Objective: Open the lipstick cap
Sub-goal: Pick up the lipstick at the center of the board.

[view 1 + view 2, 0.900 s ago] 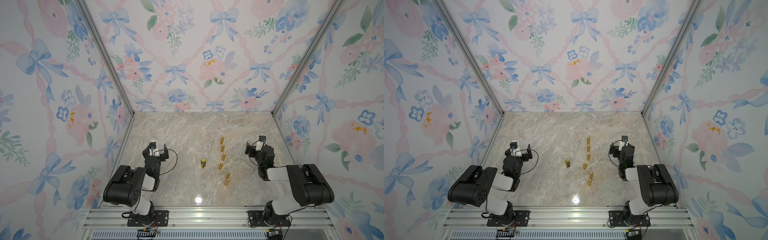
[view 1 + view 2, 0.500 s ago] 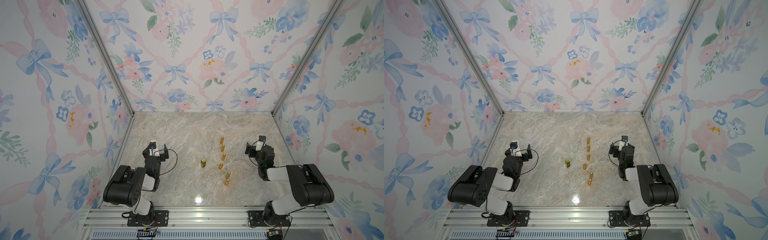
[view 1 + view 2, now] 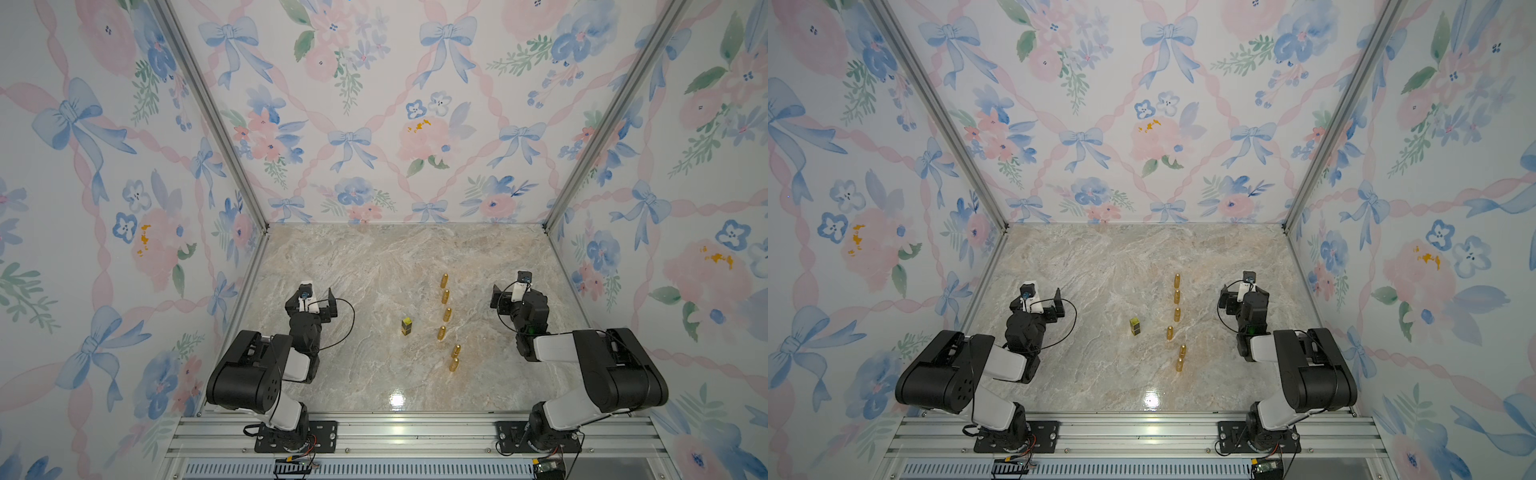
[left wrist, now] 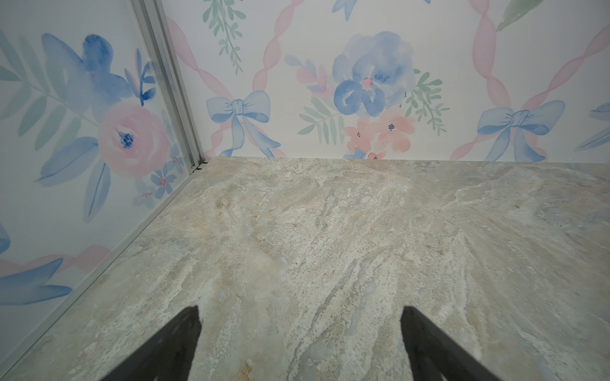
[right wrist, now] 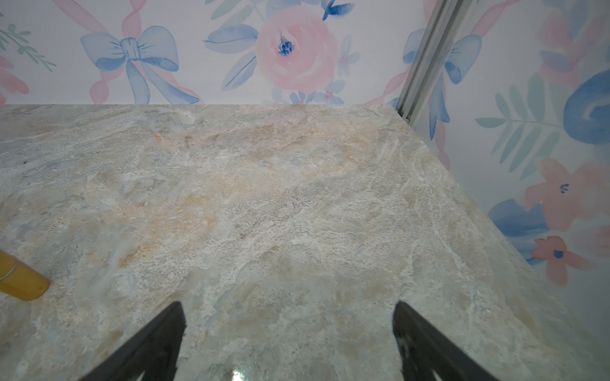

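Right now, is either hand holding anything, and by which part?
Nothing is held. The left hand and right hand are both open and empty over the table; the gold lipsticks sit untouched, apart from both.

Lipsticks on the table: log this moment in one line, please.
left tool: open, empty | right tool: open, empty | gold lipsticks: six in a rough row, untouched | square lipstick: beside row, apart, untouched

The left end effector [image 4: 300,311], fingers [image 4: 171,346] wide apart, hangs over the marble tabletop [image 4: 330,224] facing floral walls [image 4: 373,82].
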You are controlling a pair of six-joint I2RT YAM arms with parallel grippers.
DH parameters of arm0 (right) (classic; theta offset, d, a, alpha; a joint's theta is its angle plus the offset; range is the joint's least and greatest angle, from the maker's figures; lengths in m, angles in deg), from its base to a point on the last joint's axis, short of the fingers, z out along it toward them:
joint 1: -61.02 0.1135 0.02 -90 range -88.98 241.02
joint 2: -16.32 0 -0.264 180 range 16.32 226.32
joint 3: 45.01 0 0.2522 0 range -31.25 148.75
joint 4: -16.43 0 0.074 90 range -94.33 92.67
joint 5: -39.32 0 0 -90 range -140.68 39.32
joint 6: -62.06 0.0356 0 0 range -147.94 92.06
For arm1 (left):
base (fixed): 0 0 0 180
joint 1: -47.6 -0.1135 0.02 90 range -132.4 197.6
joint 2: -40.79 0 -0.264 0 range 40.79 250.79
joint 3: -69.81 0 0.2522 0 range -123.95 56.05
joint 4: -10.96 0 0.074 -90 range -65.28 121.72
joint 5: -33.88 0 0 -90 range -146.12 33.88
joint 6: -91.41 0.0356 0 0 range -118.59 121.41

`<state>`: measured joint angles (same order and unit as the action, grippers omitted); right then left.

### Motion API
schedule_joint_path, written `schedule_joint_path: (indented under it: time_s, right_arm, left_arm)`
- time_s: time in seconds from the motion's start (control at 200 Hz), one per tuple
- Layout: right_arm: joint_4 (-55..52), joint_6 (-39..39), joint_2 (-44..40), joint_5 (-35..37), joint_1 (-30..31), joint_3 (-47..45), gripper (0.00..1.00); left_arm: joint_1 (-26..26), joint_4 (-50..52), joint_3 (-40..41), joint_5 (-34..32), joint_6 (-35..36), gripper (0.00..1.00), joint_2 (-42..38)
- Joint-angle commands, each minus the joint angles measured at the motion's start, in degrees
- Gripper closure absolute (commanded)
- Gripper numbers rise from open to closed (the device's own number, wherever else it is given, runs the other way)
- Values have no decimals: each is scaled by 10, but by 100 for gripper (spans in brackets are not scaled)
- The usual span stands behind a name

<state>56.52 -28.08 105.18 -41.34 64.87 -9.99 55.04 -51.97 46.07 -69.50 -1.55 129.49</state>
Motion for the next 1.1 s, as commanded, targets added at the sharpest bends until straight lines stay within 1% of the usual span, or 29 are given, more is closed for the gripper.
schedule_joint_path:
  time_s: [0.0,0.16,0.26,0.34,0.41,0.49,0.67,0.72,0.785,0.86,0.92,0.96,1.035,1.05,1.095]
  right_arm:
    - [11,-4,4,-6,4,0,1]
    - [10,-2,4,-5,3,0,1]
    - [25,2,4,7,4,-7,1]
    - [47,4,-5,16,3,-22,1]
    - [46,4,-22,21,6,-29,1]
    - [13,1,-52,24,8,-24,1]
    - [-121,5,-143,25,11,5,1]
    - [-166,31,-174,27,8,15,1]
    - [-237,86,-209,27,-2,37,1]
    - [-328,170,-236,27,-22,71,1]
    - [-403,246,-248,9,-46,98,1]
    - [-448,275,-253,-19,-68,117,1]
    - [-486,270,-256,-113,-107,138,1]
    - [-488,272,-255,-124,-113,139,1]
    - [-496,311,-253,-133,-132,140,1]
  left_arm:
    - [-1,-6,-8,8,8,2,-1]
    - [-1,-6,-7,8,8,2,-1]
    - [0,-4,-10,12,12,2,-4]
    - [2,1,-4,20,18,2,-27]
    - [3,8,4,14,16,2,-52]
    - [3,20,12,11,15,2,-84]
    - [3,68,18,11,9,2,-172]
    - [3,80,17,11,-2,2,-202]
    - [3,100,11,9,-26,2,-243]
    - [2,144,-8,7,-57,2,-286]
    - [2,181,-27,10,-79,2,-311]
    - [1,207,-38,20,-94,2,-324]
    - [-1,239,-52,42,-124,2,-345]
    - [-1,244,-54,47,-132,2,-349]
    - [-4,252,-55,55,-148,2,-360]
